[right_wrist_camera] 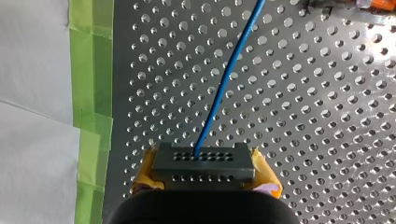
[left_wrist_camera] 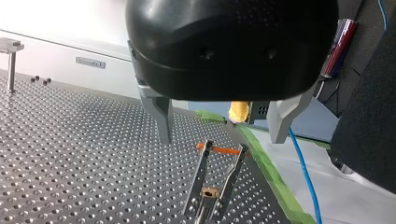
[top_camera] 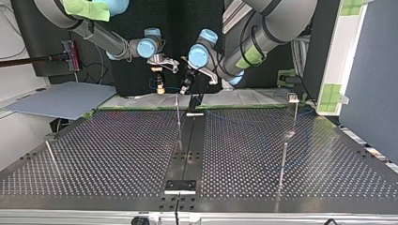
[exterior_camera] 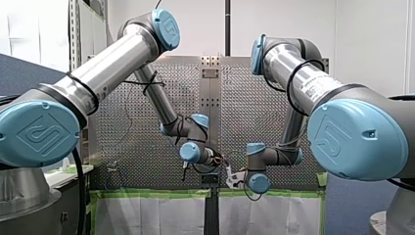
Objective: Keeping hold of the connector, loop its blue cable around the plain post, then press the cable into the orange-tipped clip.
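The perforated table (right_wrist_camera: 327, 140) is shiny metal, the blue cable (right_wrist_camera: 224, 86) smooth plastic, the connector (right_wrist_camera: 203, 165) matt grey.

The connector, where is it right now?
In the right wrist view, the connector sits clamped in my right gripper, between its yellow-padded jaws, above the perforated table near the green tape; its blue cable runs ahead from it.

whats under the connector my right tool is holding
The perforated table, with the blue cable running out across it and green tape beside. The patch directly beneath is covered by the connector and right tool.
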Motion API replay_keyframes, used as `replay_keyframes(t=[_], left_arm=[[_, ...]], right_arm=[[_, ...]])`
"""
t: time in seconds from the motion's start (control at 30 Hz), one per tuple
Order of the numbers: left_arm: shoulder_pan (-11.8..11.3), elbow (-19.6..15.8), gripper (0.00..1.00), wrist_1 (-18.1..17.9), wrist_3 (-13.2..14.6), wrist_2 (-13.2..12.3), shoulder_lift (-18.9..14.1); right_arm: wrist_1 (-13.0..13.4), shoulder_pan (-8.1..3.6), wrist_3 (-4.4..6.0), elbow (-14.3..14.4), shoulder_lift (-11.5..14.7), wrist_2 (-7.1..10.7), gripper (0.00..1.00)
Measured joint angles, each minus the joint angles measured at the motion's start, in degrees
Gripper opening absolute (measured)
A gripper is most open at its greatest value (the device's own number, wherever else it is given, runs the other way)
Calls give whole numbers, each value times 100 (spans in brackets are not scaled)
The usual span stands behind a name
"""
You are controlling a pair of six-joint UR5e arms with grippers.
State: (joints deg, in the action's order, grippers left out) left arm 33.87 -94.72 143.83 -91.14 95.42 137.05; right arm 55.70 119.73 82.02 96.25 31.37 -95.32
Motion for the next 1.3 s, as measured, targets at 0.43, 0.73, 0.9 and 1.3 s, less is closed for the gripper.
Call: replay_keyframes(t=[0.43, 0.73, 0.9, 1.3], left_arm=[[-24, 0, 100, 64, 19, 15, -1], [-19, 0, 100, 219, 69, 131, -4], [74, -3, 100, 492, 308, 404, -7], [368, -2, 100, 1191, 446, 1103, -245]], right_arm=[[-22, -23, 0, -2, 2, 4, 0], [-40, -26, 0, 2, 4, -18, 0], [-98, -26, -4, 4, 6, -26, 0], [-80, -4, -82, 152, 7, -22, 0]])
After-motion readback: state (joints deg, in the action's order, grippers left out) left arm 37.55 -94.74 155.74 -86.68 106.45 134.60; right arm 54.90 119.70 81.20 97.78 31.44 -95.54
